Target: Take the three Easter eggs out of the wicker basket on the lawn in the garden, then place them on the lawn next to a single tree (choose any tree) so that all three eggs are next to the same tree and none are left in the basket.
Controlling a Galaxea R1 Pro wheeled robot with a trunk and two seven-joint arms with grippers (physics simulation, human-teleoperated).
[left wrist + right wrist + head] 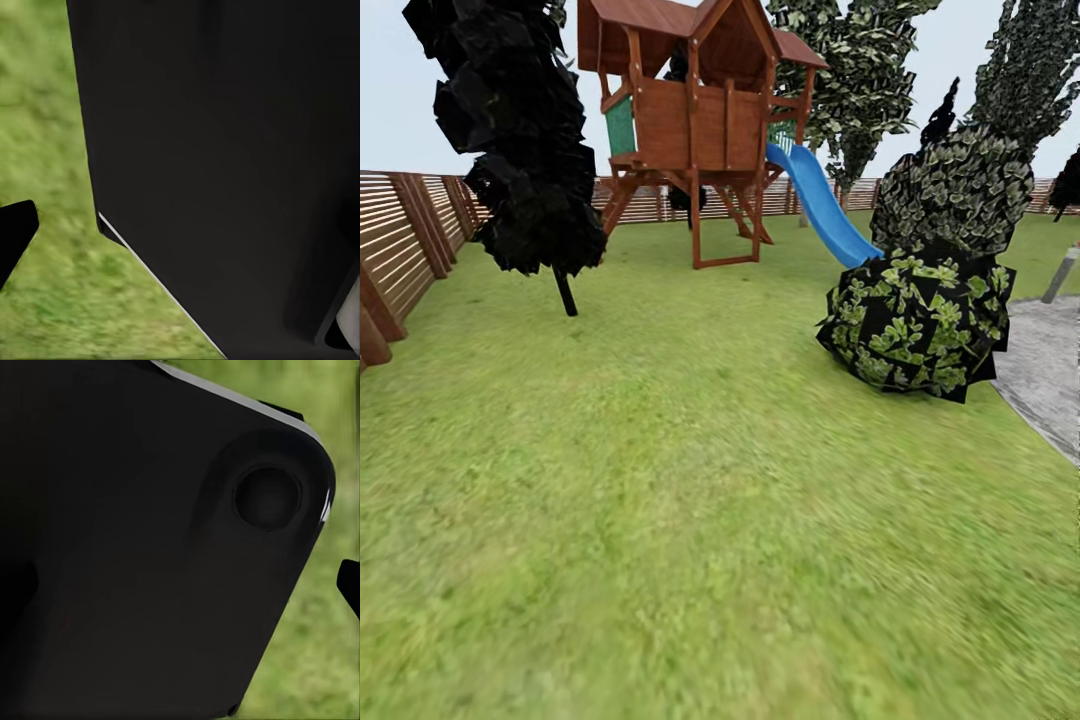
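Observation:
The lawn [690, 500] spreads out as mottled green grass across the head view. Two trees with speckled green-and-white foliage stand at the far side, one tree [860, 70] behind the slide and another tree [1030, 60] at the far right. The Easter eggs and the wicker basket are out of view. In the left wrist view one dark fingertip [15, 240] pokes in over grass beside a black part of the robot's body. In the right wrist view the tip of a finger [349, 585] shows past a black housing, over grass. Neither pair of jaws can be judged.
A black cypress-like tree [520, 140] stands at the left. A wooden playhouse [695, 110] with a blue slide [825, 210] is at the back. Two leafy bushes [920, 320] sit at the right beside grey paving [1045, 370]. A slatted fence [400, 240] rings the grass.

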